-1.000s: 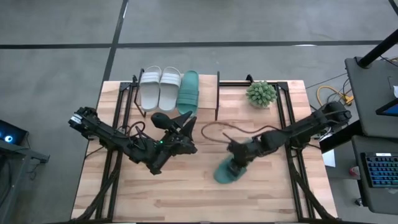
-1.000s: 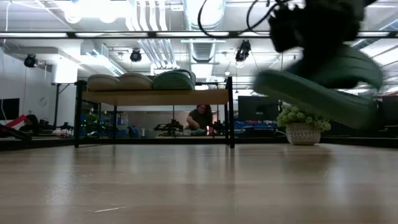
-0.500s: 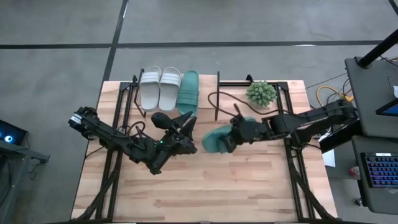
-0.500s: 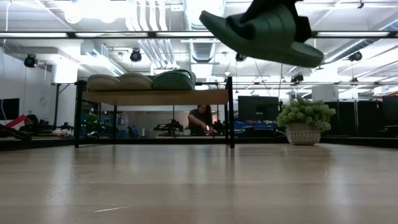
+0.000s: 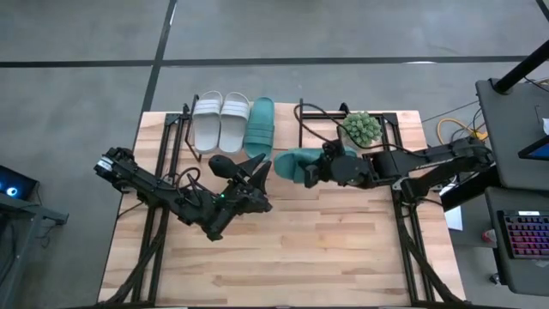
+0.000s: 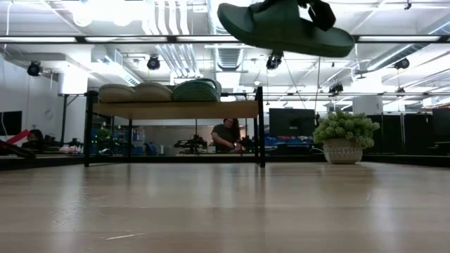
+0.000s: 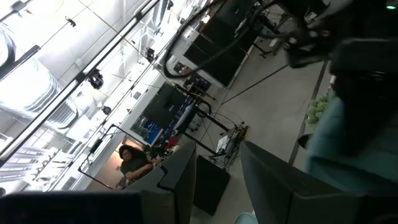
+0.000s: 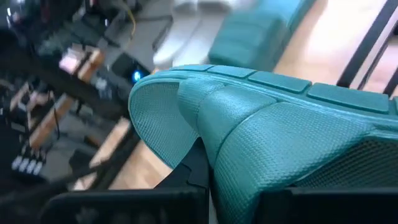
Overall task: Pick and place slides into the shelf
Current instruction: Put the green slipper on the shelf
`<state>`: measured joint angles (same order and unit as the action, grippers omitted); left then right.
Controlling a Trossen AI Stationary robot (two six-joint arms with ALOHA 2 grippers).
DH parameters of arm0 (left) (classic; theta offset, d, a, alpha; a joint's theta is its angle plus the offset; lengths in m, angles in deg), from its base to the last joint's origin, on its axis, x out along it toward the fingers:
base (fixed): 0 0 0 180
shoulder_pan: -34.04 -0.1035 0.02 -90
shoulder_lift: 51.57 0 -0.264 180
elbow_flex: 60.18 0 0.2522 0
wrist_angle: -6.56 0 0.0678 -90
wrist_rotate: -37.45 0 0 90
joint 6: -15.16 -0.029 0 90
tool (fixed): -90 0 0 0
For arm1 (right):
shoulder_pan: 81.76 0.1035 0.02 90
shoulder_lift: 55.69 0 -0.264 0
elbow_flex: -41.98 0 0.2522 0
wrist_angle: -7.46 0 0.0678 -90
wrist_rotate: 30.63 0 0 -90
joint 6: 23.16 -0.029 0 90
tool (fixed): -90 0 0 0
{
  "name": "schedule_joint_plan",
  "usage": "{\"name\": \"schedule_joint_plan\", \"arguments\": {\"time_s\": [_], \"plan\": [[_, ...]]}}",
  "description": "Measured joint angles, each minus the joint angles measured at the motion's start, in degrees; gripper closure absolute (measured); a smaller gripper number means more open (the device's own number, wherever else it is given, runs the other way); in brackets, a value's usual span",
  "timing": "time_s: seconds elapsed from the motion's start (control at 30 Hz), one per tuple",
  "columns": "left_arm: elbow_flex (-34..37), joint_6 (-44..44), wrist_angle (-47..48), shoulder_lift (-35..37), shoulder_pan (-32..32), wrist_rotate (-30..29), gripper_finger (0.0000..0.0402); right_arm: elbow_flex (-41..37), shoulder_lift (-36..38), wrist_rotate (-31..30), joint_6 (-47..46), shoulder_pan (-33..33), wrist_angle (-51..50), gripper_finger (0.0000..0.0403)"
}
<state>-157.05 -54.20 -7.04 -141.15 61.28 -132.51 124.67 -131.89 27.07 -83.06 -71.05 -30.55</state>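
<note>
You had the right gripper (image 5: 316,169) clamped on the second teal slide (image 5: 294,164), its jaws closed on the strap so the sole hung free below, and you carried it high off the table (image 5: 257,257), likely so it would clear the shelf (image 5: 300,116) plank's edge. It hung just beside the one open spot on the plank, next to the teal slide (image 5: 259,125) and the two pale slides (image 5: 220,118) lined up there, which suggested you meant to complete the row. The left gripper (image 5: 256,168) waited mid-table, jaws apart, out of the carry path. The potted plant (image 5: 360,129) stood near your right arm.
</note>
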Motion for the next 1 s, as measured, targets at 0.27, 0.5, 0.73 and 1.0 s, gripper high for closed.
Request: {"name": "schedule_joint_plan", "arguments": {"time_s": [0.27,0.5,0.73,1.0], "plan": [[0.0,0.0,-0.01,0.0,0.0,0.04,0.0289,4.29,-0.16,-9.77,-0.98,-1.4,1.09,0.0392],[0.02,0.0,-0.01,0.0,0.0,0.07,0.0289,7.64,-0.16,-15.7,-8.67,-4.2,1.23,0.0392],[0.02,0.0,0.01,0.02,0.0,0.09,0.0289,8.43,-0.16,-17.76,-11.88,-7.28,10.02,0.0392],[2.39,-0.23,-0.01,0.07,0.0,0.34,0.0289,8.17,-1.14,-17.89,-17.26,-10.32,17.68,0.0392]]}}
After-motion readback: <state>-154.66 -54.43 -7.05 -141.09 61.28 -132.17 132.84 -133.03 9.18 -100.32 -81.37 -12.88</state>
